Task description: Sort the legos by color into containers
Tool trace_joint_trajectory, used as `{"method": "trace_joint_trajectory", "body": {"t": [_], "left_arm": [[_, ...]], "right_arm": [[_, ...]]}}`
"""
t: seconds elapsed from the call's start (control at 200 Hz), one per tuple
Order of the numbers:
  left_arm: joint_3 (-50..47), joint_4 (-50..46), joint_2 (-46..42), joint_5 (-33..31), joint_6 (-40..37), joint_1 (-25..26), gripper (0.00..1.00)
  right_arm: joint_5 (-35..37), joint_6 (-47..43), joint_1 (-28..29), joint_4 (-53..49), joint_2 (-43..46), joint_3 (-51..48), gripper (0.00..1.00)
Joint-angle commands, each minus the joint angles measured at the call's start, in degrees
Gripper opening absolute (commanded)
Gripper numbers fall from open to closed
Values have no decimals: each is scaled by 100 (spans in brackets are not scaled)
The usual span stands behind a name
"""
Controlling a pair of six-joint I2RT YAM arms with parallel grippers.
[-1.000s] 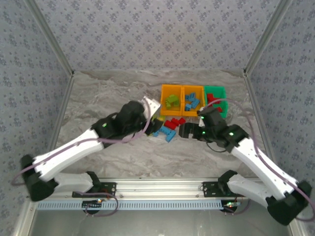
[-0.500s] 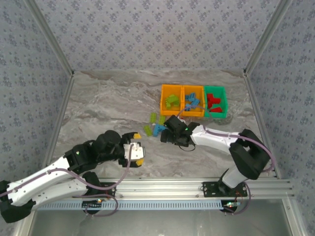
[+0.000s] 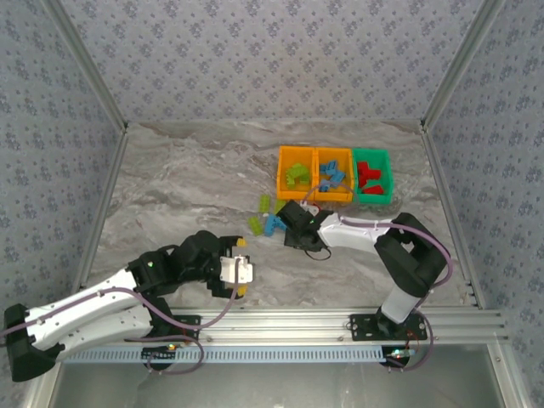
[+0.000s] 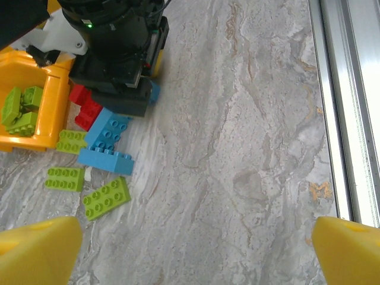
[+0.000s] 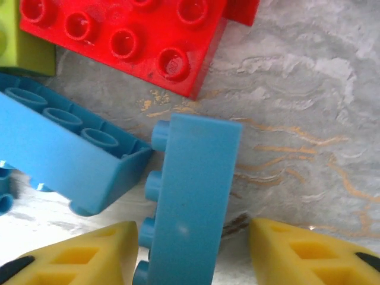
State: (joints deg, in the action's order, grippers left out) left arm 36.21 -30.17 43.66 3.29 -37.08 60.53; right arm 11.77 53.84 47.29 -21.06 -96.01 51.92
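Loose legos lie in front of the bins: lime green bricks, light blue bricks and red ones. My right gripper is down on this pile, open. A light blue brick lies on its side between its yellow fingers, which are not pressing it. A red brick and an overturned blue brick lie just beyond it. The left orange bin holds green bricks, the second orange bin blue ones, the green bin red ones. My left gripper hangs open and empty over bare table.
The metal frame rail runs along the table's near edge, to the right in the left wrist view. Patterned walls close in the back and both sides. The right arm's folded elbow stands near the right side.
My left arm has pulled back from the pile to the near left of the table. My right gripper has moved from beside the green bin onto the loose bricks, and its arm has folded in.
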Motion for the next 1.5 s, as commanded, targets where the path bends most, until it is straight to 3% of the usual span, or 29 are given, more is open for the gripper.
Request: {"method": "trace_joint_trajectory", "body": {"t": [0.0,0.305,0.48,0.595,0.715,0.909,1.044,1.239,1.374,1.494], "left_arm": [[19,151,-24,212,-119,11,99],[-366,750,-687,270,-268,-39,99],[-494,1034,-721,243,-253,-170,99],[-572,1223,-688,333,-214,-282,99],[-619,1212,-696,195,-269,-307,99],[-688,1231,-831,59,-320,-338,99],[-747,1269,-819,-29,-280,-349,99],[-546,1244,-395,-238,293,-375,99],[-124,1171,207,-782,1165,-431,99],[486,910,720,-1256,2337,-639,99]], "right_arm": [[235,247,-4,-35,166,-249,43],[1046,259,1,-812,2178,-1052,26],[1769,-963,-417,-1275,3174,-656,25],[784,-2313,-1618,-490,2995,-264,25],[-153,-2919,-2534,73,1999,423,25],[-717,-3032,-3155,45,65,1889,30],[-612,-3038,-3260,-175,-520,2494,38],[-535,-2951,-3277,-518,41,2433,46],[-658,-2974,-3128,-797,1153,1969,48],[-952,-3029,-2881,-1156,2330,1420,57]]}}
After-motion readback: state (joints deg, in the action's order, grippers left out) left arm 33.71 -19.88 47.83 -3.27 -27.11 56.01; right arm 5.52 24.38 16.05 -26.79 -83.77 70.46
